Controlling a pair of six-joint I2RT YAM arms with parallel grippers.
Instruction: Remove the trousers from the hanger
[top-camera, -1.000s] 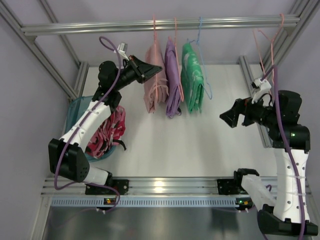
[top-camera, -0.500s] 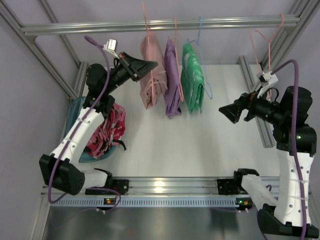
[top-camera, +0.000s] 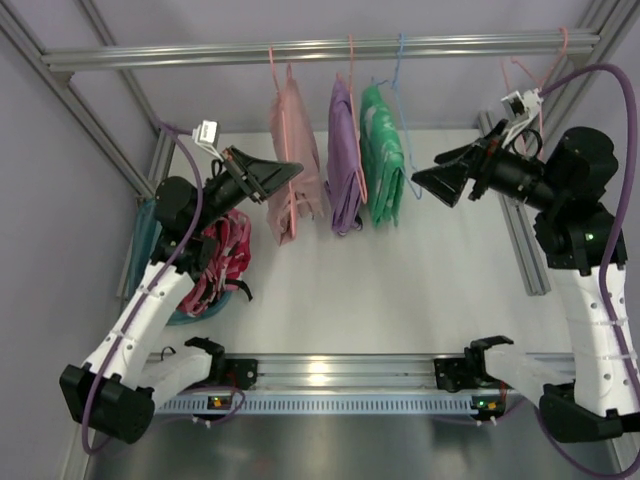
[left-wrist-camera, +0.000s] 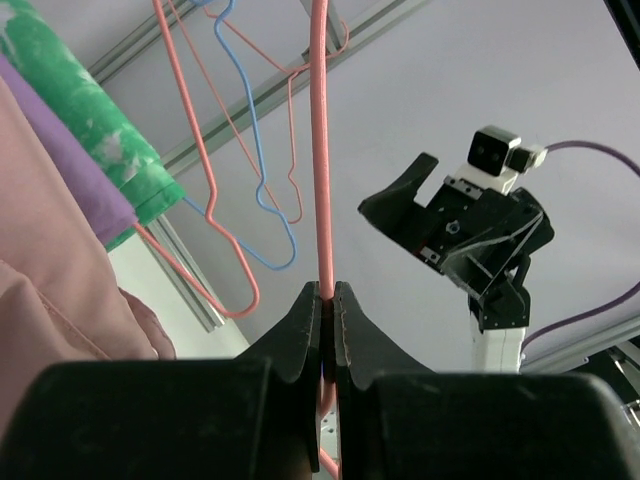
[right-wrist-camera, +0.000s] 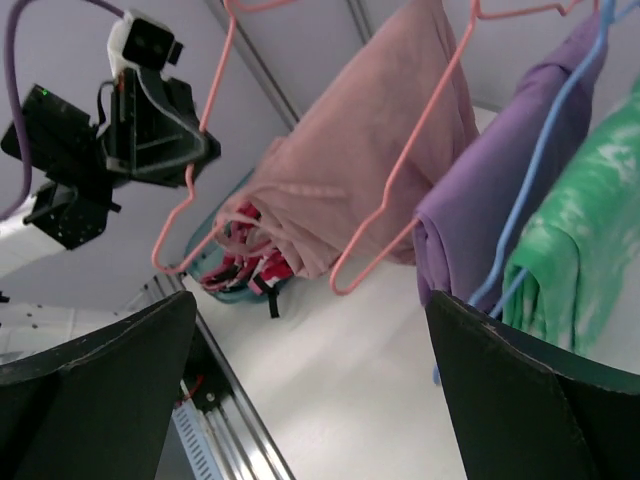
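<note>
- Trousers (top-camera: 305, 130), soft dusty-pink cloth, hang folded over the thin salmon wire hanger (left-wrist-camera: 320, 150), which you have lifted off the metal rail (top-camera: 200, 53) and moved left, away from the purple garment (top-camera: 345, 160).
- Your left fingers (left-wrist-camera: 300, 325) stay clenched on its wire (more working room now).
- Your right fingers (right-wrist-camera: 100, 390), spread wide and empty, have risen toward the clothes.

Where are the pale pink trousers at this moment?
In the top view, left of centre: the trousers hang on the hanger, just left of the purple garment, beside the left gripper.
</note>
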